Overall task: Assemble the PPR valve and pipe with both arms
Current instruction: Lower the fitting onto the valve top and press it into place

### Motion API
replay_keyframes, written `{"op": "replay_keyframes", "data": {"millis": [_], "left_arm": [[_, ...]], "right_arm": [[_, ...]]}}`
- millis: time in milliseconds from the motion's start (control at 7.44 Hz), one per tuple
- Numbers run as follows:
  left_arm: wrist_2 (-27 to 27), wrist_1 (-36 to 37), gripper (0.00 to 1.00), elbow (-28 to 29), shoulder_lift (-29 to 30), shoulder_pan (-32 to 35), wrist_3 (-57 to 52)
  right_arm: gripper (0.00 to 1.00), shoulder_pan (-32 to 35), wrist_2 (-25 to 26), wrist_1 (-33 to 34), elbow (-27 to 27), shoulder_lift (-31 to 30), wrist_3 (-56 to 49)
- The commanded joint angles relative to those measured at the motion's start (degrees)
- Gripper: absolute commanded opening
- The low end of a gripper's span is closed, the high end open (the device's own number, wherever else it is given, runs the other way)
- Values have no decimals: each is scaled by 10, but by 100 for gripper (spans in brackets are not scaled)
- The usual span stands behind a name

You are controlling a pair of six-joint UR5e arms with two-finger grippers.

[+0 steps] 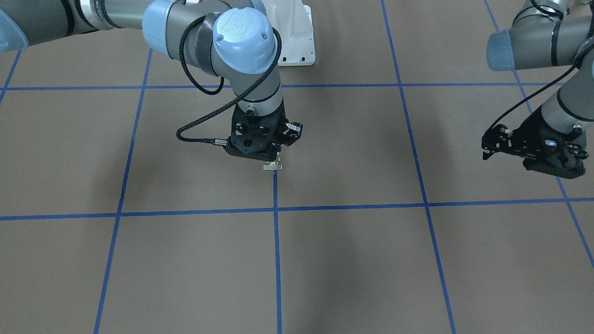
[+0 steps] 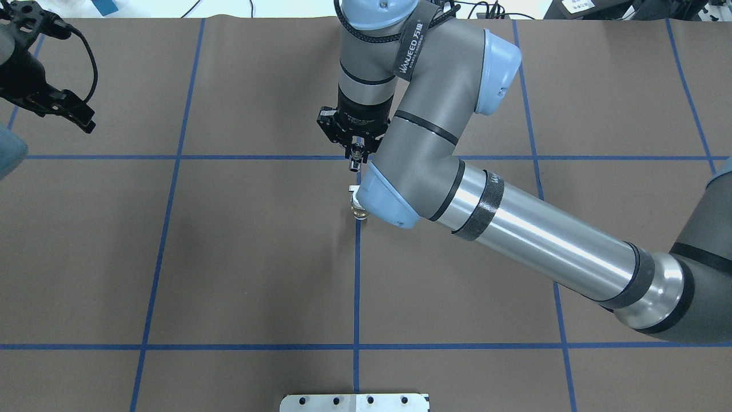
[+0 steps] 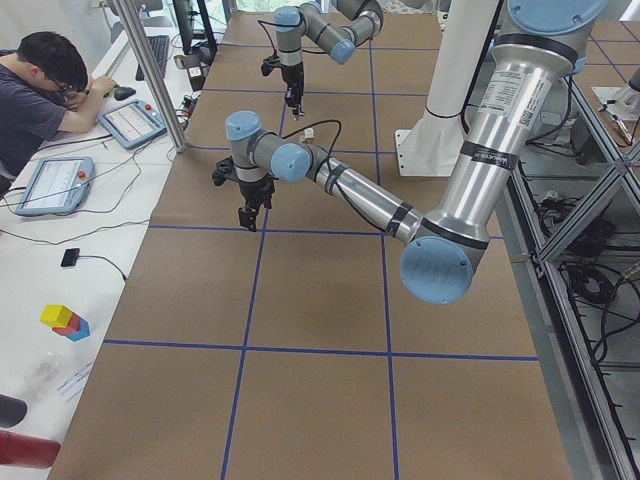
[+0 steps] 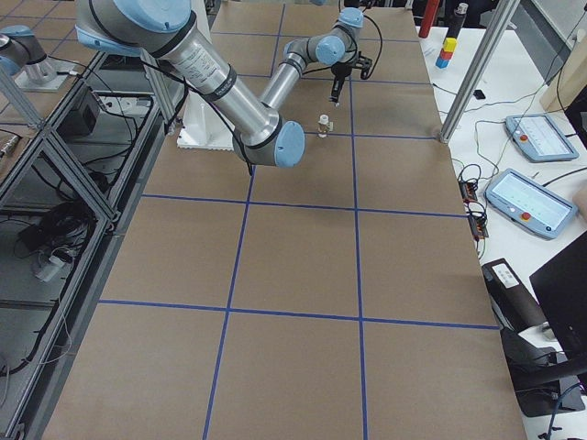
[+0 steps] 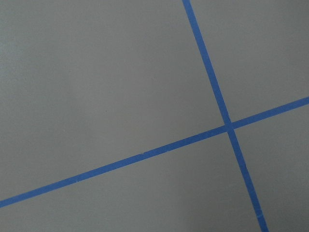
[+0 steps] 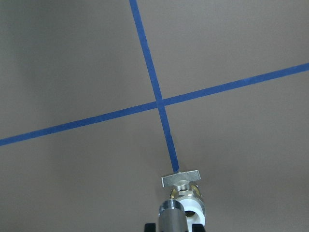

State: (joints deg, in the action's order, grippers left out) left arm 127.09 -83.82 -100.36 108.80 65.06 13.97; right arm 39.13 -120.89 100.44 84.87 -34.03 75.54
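Observation:
The PPR valve [image 6: 186,191] stands on the brown table on a blue tape line, with its flat pale handle tab and a white collar showing. It also shows in the overhead view [image 2: 358,210], half hidden by the right arm's blue joint cap. My right gripper [image 2: 355,155] points down, shut on the pipe [image 2: 355,166], a short silvery stub. The pipe [image 6: 171,212] hangs a little above and beside the valve, apart from it. Far off at the table's side, my left gripper [image 1: 485,149] hovers open and holds nothing.
Blue tape lines [image 5: 227,126] divide the brown table into squares. A white bolted pedestal [image 1: 297,41] stands at the robot's side of the table. In the left side view, a person [image 3: 35,95] sits at a bench with tablets beyond the table's edge.

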Motion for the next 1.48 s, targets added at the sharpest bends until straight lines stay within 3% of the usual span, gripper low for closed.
{"op": "replay_keyframes", "data": {"millis": [0, 403, 1344], "left_arm": [[0, -3, 100, 2, 0, -1, 0], [0, -4, 100, 4, 0, -2, 0], [0, -30, 100, 23, 0, -2, -1]], "right_arm": [[0, -5, -1, 2, -1, -13, 0], [0, -19, -1, 0, -29, -8, 0], [0, -27, -13, 1, -28, -9, 0]]}}
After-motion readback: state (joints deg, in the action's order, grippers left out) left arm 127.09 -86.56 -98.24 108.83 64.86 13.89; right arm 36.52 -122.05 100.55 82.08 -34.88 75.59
